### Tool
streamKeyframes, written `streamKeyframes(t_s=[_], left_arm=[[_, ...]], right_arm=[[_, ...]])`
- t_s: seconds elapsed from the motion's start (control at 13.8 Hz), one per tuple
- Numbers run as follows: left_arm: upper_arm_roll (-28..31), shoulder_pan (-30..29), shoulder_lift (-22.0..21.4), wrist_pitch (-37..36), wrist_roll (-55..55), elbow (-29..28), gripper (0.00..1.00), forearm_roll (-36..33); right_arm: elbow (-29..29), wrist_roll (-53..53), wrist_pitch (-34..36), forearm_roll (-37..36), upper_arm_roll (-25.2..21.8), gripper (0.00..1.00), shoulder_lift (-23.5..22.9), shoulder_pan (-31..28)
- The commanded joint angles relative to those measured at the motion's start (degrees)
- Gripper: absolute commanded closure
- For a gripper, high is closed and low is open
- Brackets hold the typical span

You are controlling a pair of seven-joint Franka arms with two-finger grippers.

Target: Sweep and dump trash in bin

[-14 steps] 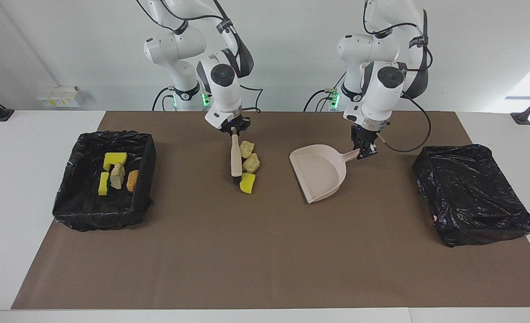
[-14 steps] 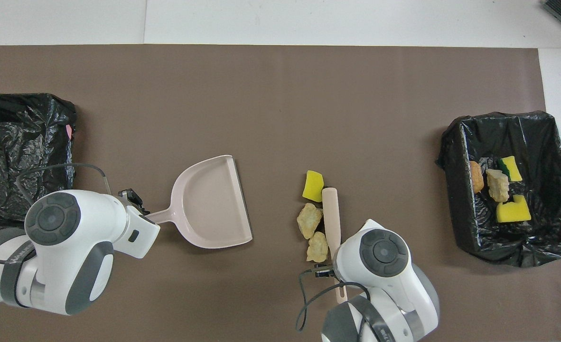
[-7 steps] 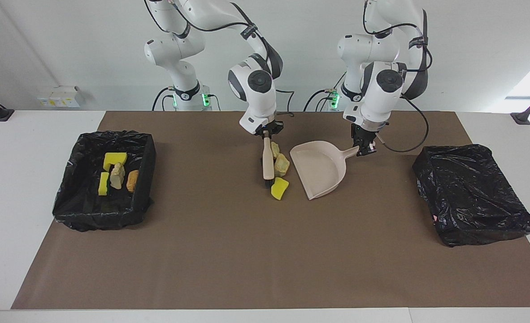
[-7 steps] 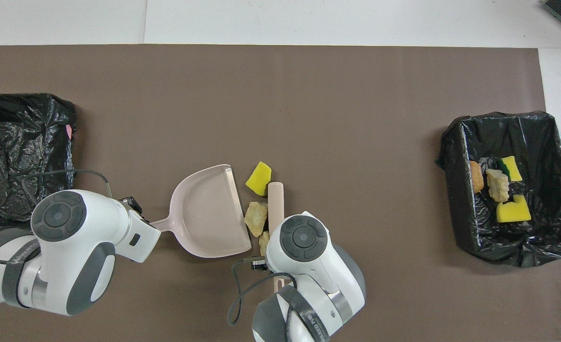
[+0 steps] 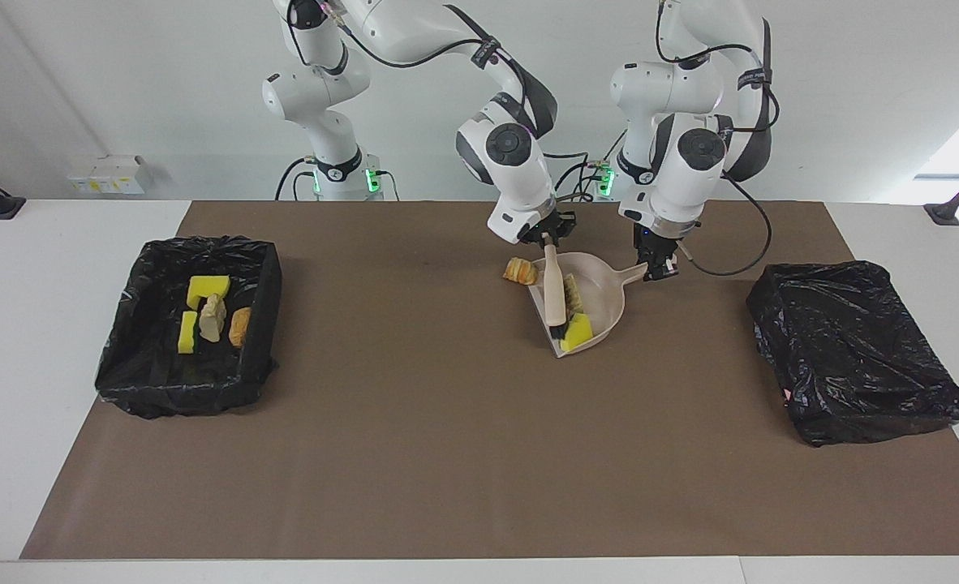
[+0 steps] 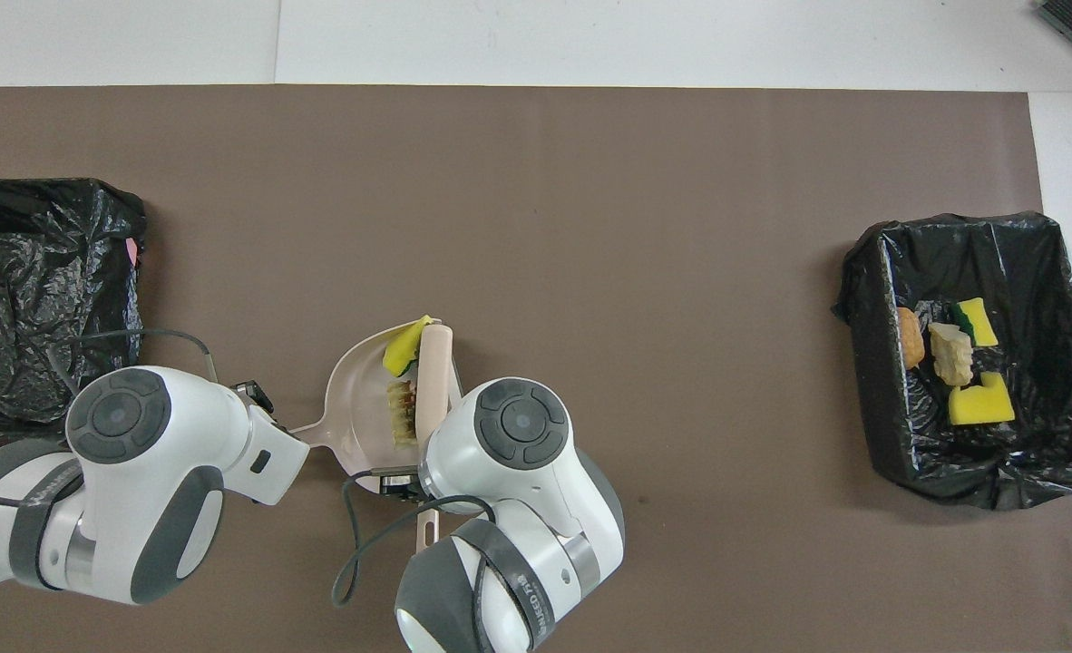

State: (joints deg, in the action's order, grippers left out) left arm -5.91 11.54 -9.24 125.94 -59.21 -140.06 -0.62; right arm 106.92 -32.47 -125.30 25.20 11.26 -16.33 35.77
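the left gripper [image 5: 660, 270] is pinched on the slim handle of the beige dustpan [image 5: 601, 298], a smooth plastic scoop lying flat on the brown mat [image 5: 414, 454]. the right gripper [image 5: 551, 241] is clamped on the top of a pale, rounded brush [image 5: 556, 294] whose dark bristled end rests in the pan near its open lip.

in the pan, against the brush, sit two scraps of the trash – a bright yellow sponge chunk [image 5: 578, 332] with soft, cut edges near the lip, and a tan crumbly lump [image 5: 573, 295] closer to the handle. one orange-brown lump [image 5: 520, 271], rough and ridged, lies on the mat just beside the pan's rim, on the side toward the right arm's end of the table.

the open bin [image 5: 262, 324] at the right arm's end is lined with glossy, crinkled black plastic and holds four more scraps – two yellow sponge pieces [image 5: 207, 286], a beige lump [image 5: 212, 318] and an orange-brown one [image 5: 240, 326]. at the left arm's end sits a second boxy shape [image 5: 853, 349] wrapped in the same wrinkled black plastic.
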Motion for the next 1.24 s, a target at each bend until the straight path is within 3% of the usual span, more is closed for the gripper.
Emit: streamKeyframes(t_s=[0.0,0.22,0.29,0.51,0.65,0.95,1.16], left_arm=[[0.1,-0.9,-0.69,-0.79,1.55,1.01,1.0,-0.79],[0.19,-3.37,0.45,-0.09,2.25,2.51,1.0,3.58],[0.28,-3.72,0.45,0.0,2.17,2.51,1.0,5.87],[0.28,-4.07,0.45,-0.78,2.08,2.51,1.0,6.24],[0.37,-4.16,0.28,-1.14,1.46,2.16,1.0,5.55],[0.28,-3.72,-0.34,-1.84,0.58,1.72,1.0,-2.96],[-0.16,-1.97,-1.04,-1.75,0.58,0.41,1.0,-3.16]], right_arm=[[-2.15,-0.13,8.45,2.05,-0.1,1.0,3.48,-2.19],[-0.67,-1.53,23.47,0.99,-0.36,1.0,9.9,-6.23],[1.86,-3.19,25.61,0.56,-0.36,1.0,11.66,-6.68],[14.49,-5.59,22.74,-1.82,-0.28,1.0,18.94,-6.33],[22.6,-5.32,17.21,-1.82,-0.27,1.0,23.18,-6.24],[23.69,-5.23,12.29,-1.82,-0.1,1.0,20.38,-3.53],[23.34,-6.2,6.5,-4.1,-0.1,1.0,14.77,-0.53]])
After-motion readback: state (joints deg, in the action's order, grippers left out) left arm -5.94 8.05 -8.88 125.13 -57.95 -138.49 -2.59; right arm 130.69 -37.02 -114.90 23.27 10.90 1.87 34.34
